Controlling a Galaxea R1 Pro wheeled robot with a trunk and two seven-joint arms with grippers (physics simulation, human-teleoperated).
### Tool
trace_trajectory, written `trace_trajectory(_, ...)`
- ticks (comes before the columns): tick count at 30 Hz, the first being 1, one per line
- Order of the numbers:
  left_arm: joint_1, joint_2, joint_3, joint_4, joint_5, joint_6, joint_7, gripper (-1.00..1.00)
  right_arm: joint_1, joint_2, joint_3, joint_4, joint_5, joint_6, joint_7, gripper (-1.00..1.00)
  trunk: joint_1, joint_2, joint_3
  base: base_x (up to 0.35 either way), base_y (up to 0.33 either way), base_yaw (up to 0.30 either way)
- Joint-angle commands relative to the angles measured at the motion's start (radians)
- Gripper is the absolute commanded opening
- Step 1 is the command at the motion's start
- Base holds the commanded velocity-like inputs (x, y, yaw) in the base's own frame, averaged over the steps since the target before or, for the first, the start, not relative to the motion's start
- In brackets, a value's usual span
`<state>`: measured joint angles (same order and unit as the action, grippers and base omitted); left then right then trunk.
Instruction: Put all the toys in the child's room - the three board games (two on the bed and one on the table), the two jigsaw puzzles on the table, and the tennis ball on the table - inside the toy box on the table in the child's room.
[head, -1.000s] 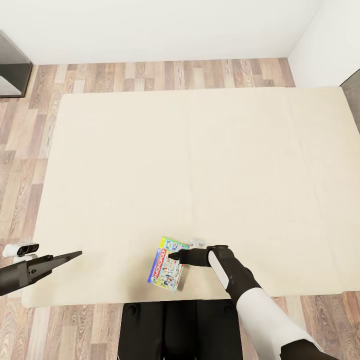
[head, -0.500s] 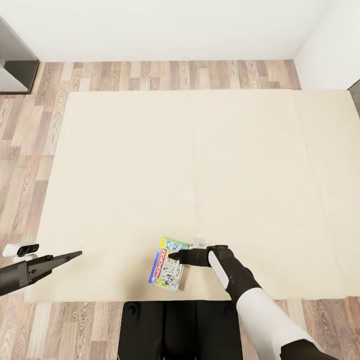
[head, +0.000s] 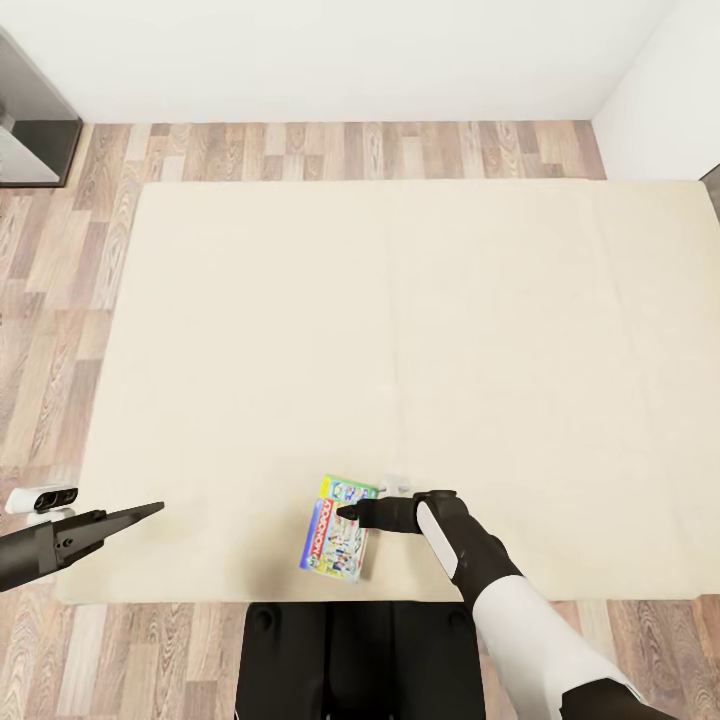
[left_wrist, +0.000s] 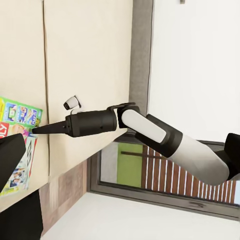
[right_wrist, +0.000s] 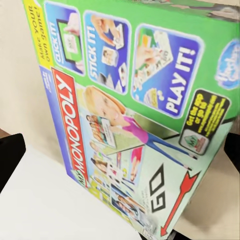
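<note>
1. Between the earlier pictures and now the whole head view has slid a little: the camera turned, while the Monopoly board game (head: 336, 529) and both arms kept their places in the picture.
2. That game box lies flat on the beige mattress of the bed (head: 250, 330), close to its near edge and left of the right gripper (head: 347, 512).
3. Right gripper's fingertips hang over the box's right edge; its jaws are spread wide.
4. Left gripper (head: 150, 509) hovers at the mattress's near-left corner, well apart from the box, fingers spread wide.
5. Mattress beyond the box lies bare to the far edge, with wooden floor (head: 60, 260) bordering it.
</note>
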<state>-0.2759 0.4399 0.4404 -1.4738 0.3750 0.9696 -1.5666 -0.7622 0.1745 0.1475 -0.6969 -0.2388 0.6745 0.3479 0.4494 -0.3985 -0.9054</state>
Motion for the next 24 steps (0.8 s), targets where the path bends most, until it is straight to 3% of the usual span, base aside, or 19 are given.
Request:
trace_trajectory(1,0.000,0.000,0.000,0.000,-0.001,0.011,-0.004,1.00,0.000,0.000,0.000,-0.001,-0.002,0.005,0.000,1.00,0.001,-0.002,-0.001,0.000,0.155,0.000)
trace_trajectory(24,0.000,0.000,0.000,0.000,-0.001,0.011,-0.004,1.00,0.000,0.000,0.001,-0.001,-0.002,0.005,0.000,1.00,0.001,-0.002,-0.001,0.000,0.062,0.000)
